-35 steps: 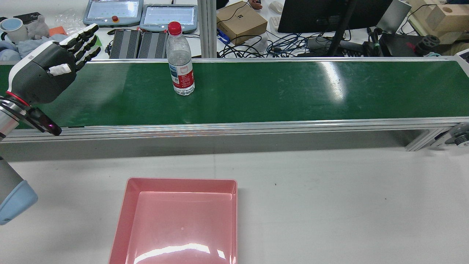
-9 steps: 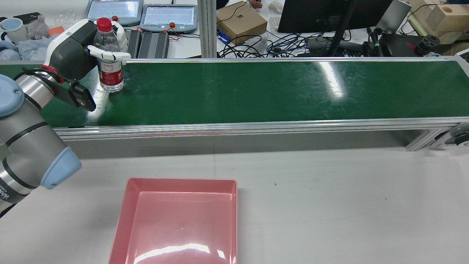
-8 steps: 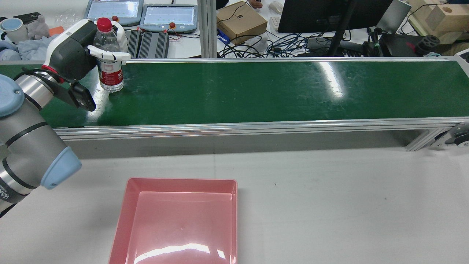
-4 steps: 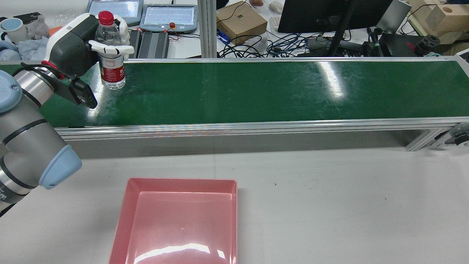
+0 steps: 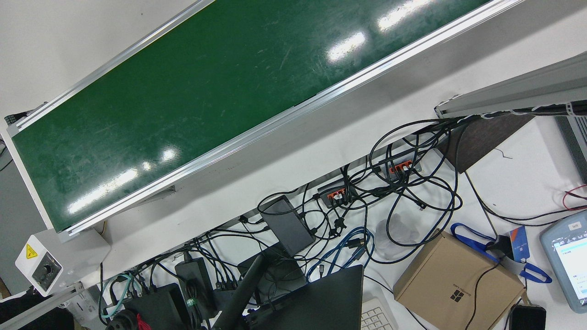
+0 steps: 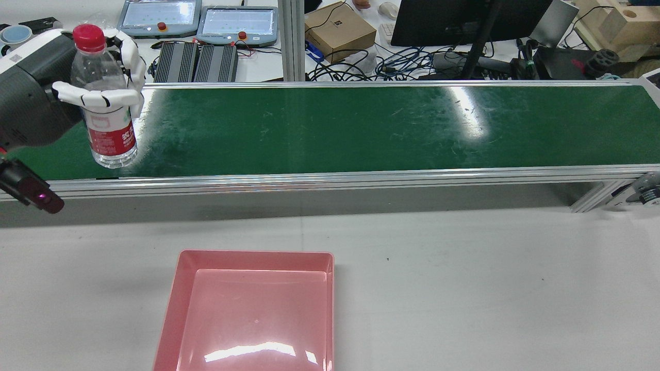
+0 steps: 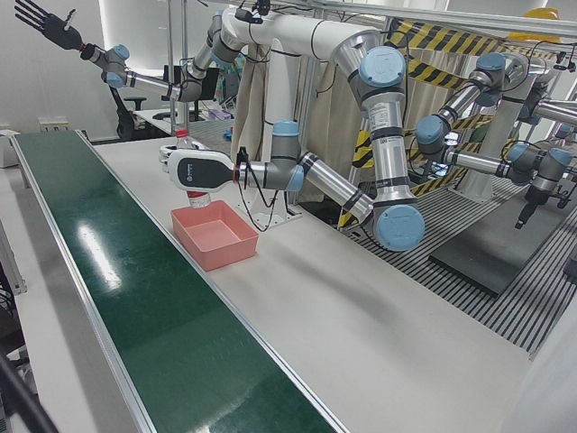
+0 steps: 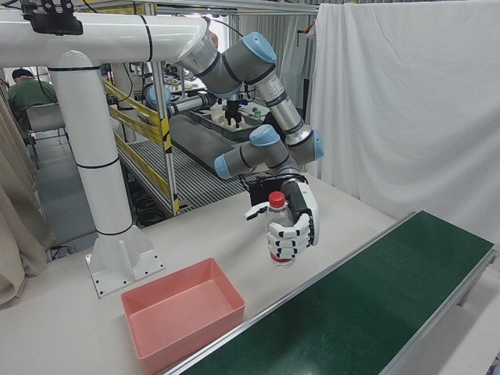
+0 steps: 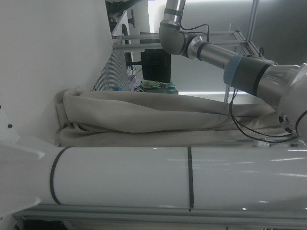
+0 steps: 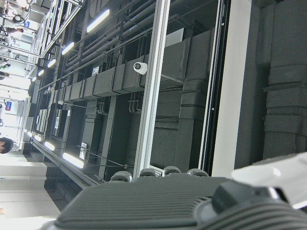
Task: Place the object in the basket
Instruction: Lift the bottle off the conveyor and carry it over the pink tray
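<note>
A clear water bottle (image 6: 105, 123) with a red cap and red label is held upright in my left hand (image 6: 36, 98), which is shut around its upper body. It hangs in the air over the near edge of the green conveyor belt (image 6: 361, 123). In the right-front view the bottle (image 8: 280, 234) and hand (image 8: 298, 223) are above the table, right of the pink basket (image 8: 187, 340). The basket (image 6: 252, 255) is empty. The left-front view also shows the hand (image 7: 194, 169), the bottle (image 7: 196, 197) and the basket (image 7: 203, 248). My right hand (image 7: 41, 20) is raised high, with its fingers spread.
The belt (image 5: 183, 91) has aluminium side rails and nothing on it. Behind it are teach pendants (image 6: 160, 15), a cardboard box (image 6: 340, 31), cables and a monitor. The white table (image 6: 464, 283) surrounds the basket.
My left hand closed on the bottle on the belt, left of centre, lifted it off the belt, and has moved it toward the near edge, to the left in the rear view.
</note>
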You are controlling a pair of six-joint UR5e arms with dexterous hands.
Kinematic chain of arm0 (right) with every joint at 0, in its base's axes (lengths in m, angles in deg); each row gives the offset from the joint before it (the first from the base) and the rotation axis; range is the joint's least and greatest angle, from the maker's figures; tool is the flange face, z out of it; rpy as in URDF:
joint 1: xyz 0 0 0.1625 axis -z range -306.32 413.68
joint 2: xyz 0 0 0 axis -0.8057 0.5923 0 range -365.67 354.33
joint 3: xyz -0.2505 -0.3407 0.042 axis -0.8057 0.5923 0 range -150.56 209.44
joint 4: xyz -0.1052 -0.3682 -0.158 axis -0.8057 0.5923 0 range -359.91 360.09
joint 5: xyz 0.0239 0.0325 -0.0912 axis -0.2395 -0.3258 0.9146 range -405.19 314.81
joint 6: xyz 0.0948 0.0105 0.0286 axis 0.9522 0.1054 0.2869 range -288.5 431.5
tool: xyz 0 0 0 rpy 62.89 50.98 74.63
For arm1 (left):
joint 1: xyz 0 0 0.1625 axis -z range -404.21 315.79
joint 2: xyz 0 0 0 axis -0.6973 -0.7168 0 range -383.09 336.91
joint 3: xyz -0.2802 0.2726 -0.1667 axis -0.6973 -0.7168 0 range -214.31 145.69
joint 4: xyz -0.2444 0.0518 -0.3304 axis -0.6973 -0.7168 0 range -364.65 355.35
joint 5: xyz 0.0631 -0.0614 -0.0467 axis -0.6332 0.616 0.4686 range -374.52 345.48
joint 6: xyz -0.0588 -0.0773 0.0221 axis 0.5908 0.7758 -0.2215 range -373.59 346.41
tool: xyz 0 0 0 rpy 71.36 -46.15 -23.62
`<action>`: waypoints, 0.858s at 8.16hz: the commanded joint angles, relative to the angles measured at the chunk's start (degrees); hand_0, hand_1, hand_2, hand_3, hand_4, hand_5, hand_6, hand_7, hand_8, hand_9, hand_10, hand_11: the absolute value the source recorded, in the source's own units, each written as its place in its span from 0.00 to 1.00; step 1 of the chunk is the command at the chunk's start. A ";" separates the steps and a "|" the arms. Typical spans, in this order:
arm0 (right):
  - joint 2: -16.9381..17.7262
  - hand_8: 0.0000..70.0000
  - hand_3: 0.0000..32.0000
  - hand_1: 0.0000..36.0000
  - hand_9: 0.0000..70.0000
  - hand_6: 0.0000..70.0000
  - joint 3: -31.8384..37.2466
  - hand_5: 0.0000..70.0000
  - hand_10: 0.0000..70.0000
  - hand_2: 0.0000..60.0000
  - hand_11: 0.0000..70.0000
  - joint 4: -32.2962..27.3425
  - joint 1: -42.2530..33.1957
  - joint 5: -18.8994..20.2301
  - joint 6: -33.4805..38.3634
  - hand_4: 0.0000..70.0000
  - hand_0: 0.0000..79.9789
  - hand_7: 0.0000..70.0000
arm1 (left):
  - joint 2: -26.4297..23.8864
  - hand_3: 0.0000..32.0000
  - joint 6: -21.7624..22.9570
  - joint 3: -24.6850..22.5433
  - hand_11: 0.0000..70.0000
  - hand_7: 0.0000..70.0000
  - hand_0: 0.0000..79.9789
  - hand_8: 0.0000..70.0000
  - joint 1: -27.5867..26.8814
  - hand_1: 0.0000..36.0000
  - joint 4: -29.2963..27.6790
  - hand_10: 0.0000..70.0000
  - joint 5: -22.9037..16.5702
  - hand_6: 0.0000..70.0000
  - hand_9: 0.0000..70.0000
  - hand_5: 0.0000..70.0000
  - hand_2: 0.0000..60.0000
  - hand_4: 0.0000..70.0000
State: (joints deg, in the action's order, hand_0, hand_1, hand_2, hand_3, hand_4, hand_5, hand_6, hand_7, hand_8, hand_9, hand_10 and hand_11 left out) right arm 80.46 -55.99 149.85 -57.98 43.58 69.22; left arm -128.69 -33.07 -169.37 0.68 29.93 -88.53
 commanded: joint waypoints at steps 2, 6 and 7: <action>0.00 0.00 0.00 0.00 0.00 0.00 0.00 0.00 0.00 0.00 0.00 0.00 -0.05 0.00 0.00 0.00 0.00 0.00 | 1.36 0.00 -0.38 -5.48 1.00 0.61 0.85 0.70 -15.24 0.55 1.63 0.78 6.73 0.67 0.80 0.71 0.19 0.57; 0.00 0.00 0.00 0.00 0.00 0.00 0.00 0.00 0.00 0.00 0.00 0.00 0.04 0.00 0.00 0.00 0.00 0.00 | -2.94 0.00 -11.42 -4.77 1.00 0.60 0.73 0.63 -25.73 0.37 -1.78 0.72 21.01 0.65 0.73 0.66 0.04 0.54; 0.00 0.00 0.00 0.00 0.00 0.00 0.00 0.00 0.00 0.00 0.00 0.00 0.04 0.00 0.00 0.00 0.00 0.00 | -2.94 0.00 -11.97 -4.77 1.00 0.58 0.74 0.62 -27.13 0.38 -2.93 0.70 23.01 0.62 0.72 0.64 0.00 0.53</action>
State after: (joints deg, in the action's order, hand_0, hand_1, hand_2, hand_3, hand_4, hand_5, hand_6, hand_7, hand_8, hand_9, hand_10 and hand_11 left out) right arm 80.46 -55.99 149.86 -57.95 43.58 69.21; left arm -130.42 -41.13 -174.28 -23.30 29.70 -69.26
